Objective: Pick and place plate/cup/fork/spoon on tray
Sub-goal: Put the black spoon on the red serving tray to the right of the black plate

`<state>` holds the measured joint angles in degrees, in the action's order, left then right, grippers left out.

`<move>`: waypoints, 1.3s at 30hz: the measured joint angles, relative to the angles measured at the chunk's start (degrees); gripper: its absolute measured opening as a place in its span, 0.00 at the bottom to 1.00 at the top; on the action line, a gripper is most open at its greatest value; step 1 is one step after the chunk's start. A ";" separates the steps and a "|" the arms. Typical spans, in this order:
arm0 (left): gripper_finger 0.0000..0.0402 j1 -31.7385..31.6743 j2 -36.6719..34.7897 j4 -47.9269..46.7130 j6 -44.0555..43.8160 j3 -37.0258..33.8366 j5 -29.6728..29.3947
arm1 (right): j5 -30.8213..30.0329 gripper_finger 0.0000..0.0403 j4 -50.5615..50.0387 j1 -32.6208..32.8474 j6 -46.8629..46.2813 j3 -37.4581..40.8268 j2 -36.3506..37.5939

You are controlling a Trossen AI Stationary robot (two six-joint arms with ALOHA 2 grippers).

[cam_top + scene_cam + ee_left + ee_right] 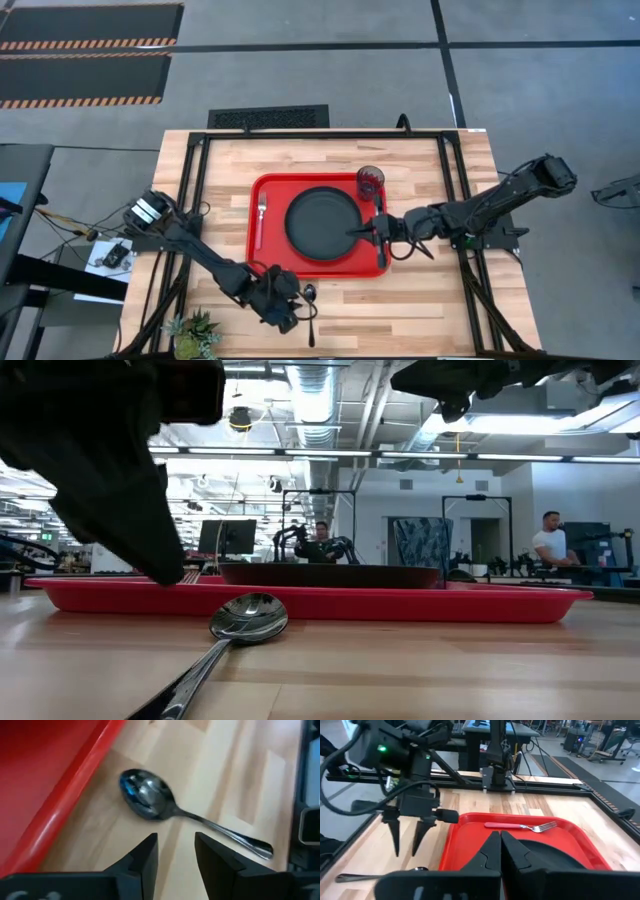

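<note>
Tray point(268, 262) holds plate point(322, 221), cup point(370, 181), fork point(261, 215).

You see a grey floor point(330, 60) with hazard-striped mats point(85, 50) (orange-black edging), a light wooden table point(330, 320), ceiling ducts point(320, 400), and people point(548, 545) at distant workstations.

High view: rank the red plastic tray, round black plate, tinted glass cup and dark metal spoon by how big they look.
1. Red plastic tray
2. Round black plate
3. Dark metal spoon and tinted glass cup: spoon longer, cup wider, too close to rank.
</note>
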<state>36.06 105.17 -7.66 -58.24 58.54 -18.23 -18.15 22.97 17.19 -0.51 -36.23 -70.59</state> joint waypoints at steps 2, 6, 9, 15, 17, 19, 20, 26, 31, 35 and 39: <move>0.29 -0.37 0.65 -0.36 -1.81 -0.14 -0.55 | -0.02 0.03 0.03 -0.28 0.35 0.00 0.00; 0.29 -1.25 1.03 -0.17 -3.28 -0.26 -2.74 | -0.03 0.03 -0.02 -0.93 0.35 0.00 0.00; 0.29 -1.66 1.02 -0.09 -3.92 -0.26 -4.60 | -0.04 0.03 -0.07 -0.96 0.38 0.00 0.00; 0.29 -2.26 2.00 0.68 -5.48 -0.36 -4.09 | -0.02 0.03 -0.06 -0.94 0.49 0.00 0.00; 0.29 -2.37 2.55 2.20 -5.96 -0.22 -4.00 | -0.02 0.03 -0.08 -0.94 0.53 0.00 0.00; 0.29 -2.39 2.81 1.83 -6.29 -0.48 -4.09 | -0.01 0.03 0.00 -0.94 0.55 0.00 0.00; 0.29 -2.39 2.83 1.82 -6.35 -0.52 -4.14 | -0.01 0.03 0.13 -0.94 0.54 0.00 0.00; 0.29 -2.51 2.81 3.40 -5.41 -0.46 -5.87 | 0.00 0.03 -0.01 -0.94 0.52 -0.02 0.02; 0.29 -2.65 4.05 5.49 -5.27 -0.49 -5.69 | 0.00 0.03 0.27 -0.94 0.50 -0.02 0.02; 0.29 -3.01 5.37 8.44 -4.23 -0.35 -5.32 | 0.01 0.03 0.37 -0.94 0.49 -0.01 0.00; 0.29 -3.05 5.46 8.83 -3.70 -0.37 -6.84 | 0.02 0.03 0.19 -0.94 0.39 -0.02 0.00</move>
<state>33.01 110.63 1.17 -61.94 58.17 -25.07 -18.13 23.16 16.25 -0.12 -36.25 -70.59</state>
